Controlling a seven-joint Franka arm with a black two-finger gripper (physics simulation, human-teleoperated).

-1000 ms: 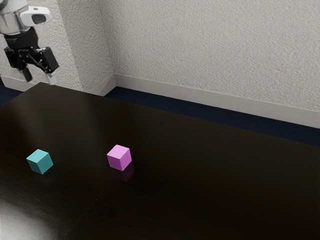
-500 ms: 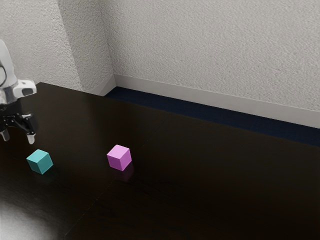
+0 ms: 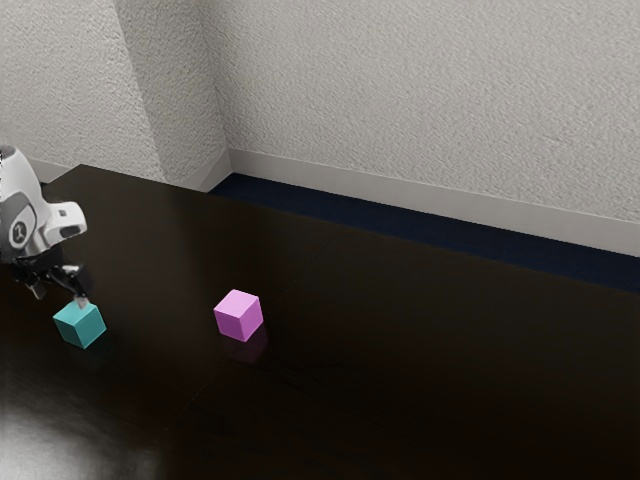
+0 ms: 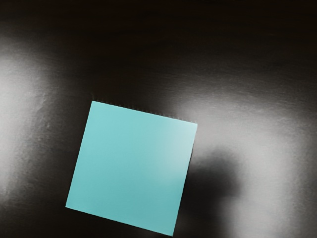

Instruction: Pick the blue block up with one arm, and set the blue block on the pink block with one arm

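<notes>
Black two-finger gripper (image 3: 58,291): fingers apart, nothing between them, hanging just above the small teal-blue cube (image 3: 80,324), near fingertip close to its top edge; contact can't be confirmed. Wrist view puts the blue cube (image 4: 132,167) right under the hand, flat on the dark glossy tabletop (image 3: 400,350), its sides skewed to the camera. The pink-purple cube (image 3: 238,315) sits apart, toward the exterior view's right, top bare. Progress: early, approach only. Grasp, lift, carry and stacking are not yet done. Next is probably lowering around the cube and closing.
</notes>
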